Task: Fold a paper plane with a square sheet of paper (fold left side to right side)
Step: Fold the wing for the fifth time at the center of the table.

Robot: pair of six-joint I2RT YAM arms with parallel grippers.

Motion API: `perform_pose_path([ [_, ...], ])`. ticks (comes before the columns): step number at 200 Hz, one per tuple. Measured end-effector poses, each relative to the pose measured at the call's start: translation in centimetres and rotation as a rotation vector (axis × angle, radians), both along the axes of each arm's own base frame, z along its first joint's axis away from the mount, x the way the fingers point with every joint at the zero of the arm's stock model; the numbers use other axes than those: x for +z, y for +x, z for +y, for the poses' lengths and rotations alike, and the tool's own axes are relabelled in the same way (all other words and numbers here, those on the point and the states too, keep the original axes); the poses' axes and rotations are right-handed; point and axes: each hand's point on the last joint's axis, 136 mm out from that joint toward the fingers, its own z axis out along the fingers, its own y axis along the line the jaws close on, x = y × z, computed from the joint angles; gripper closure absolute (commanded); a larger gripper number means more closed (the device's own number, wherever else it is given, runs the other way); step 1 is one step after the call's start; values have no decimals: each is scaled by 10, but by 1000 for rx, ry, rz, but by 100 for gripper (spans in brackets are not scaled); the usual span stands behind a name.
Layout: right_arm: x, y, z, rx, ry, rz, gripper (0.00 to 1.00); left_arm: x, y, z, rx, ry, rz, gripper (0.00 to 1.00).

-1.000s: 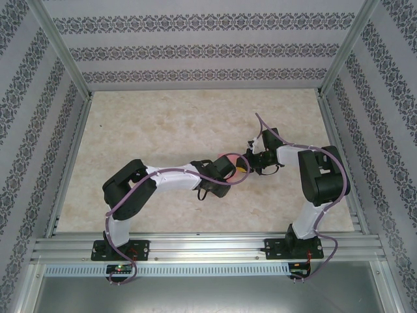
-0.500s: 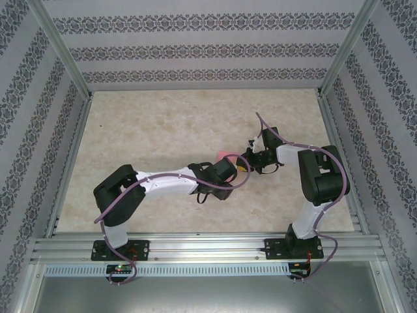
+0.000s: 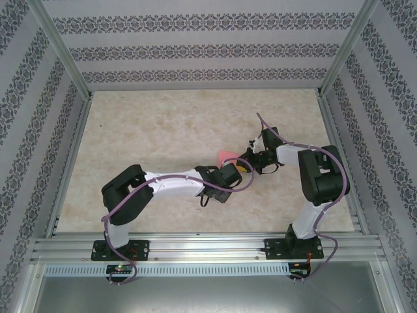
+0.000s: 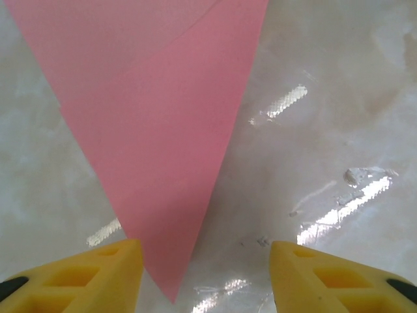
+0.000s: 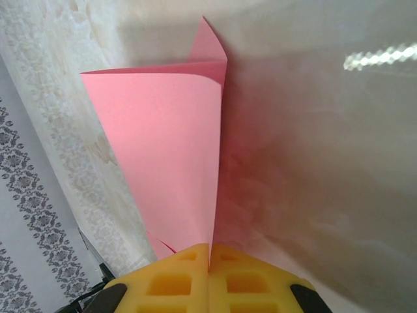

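- Roughly at the centre of the table (image 3: 150,130): I'd press the fold flat onto it and match the edges before creasing.
- paper (image 3: 225,155): sits between the two grippers; pink, creased into a long taper, layers overlapping, one corner sticking up.
- right gripper (image 5: 209,257): clamped on the narrow end; use it as the anchor.
- left gripper (image 4: 205,264): spread, paper's point between its fingers.

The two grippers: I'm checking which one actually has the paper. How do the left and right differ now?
The left gripper stands open, its fingers either side of the pointed tip of the pink paper; the right gripper is shut. The left grips nothing; the right pinches the paper's edge. Both have yellow fingers and work on the same folded sheet.
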Motion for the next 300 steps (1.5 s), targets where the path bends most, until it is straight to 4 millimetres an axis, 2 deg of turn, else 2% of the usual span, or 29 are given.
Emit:
perform_pose_path([
  [59,0,0,0,0,0,0,93,-7,5,-4,20,27,-13,56],
  [104,0,0,0,0,0,0,93,-16,7,2,37,65,-20,61],
  [245,1,-3,0,11,-7,17,88,-16,8,3,51,76,-31,83],
  [264,1,-4,-1,19,-10,15,84,-17,7,2,49,72,-26,88],
  [300,5,-3,-3,17,-16,3,70,-16,5,0,46,57,-7,94],
])
